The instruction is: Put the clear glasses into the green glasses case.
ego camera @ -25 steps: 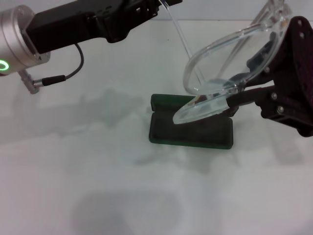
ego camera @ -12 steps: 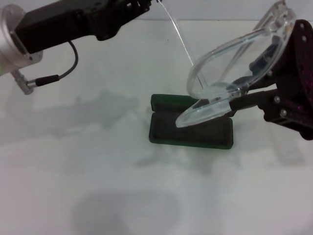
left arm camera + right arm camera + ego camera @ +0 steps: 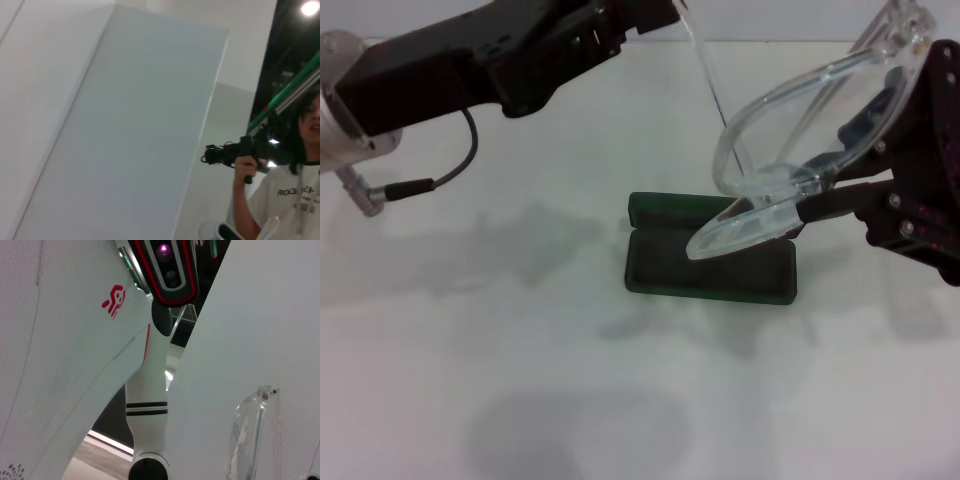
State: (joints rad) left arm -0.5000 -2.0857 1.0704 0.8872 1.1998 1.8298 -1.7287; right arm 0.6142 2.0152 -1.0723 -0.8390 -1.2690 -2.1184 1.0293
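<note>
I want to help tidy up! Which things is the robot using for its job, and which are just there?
For the job:
- clear glasses, held up by the right gripper
- green glasses case, open on the table
- left gripper, at one clear temple arm

Just there:
- white table
- person with a camera, behind

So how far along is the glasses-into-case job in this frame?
Done: the green glasses case lies open on the table. In hand: the right end effector holds the clear glasses in the air above the case, while the left end effector pinches one temple arm. Left: lowering the glasses into the case and letting go.
</note>
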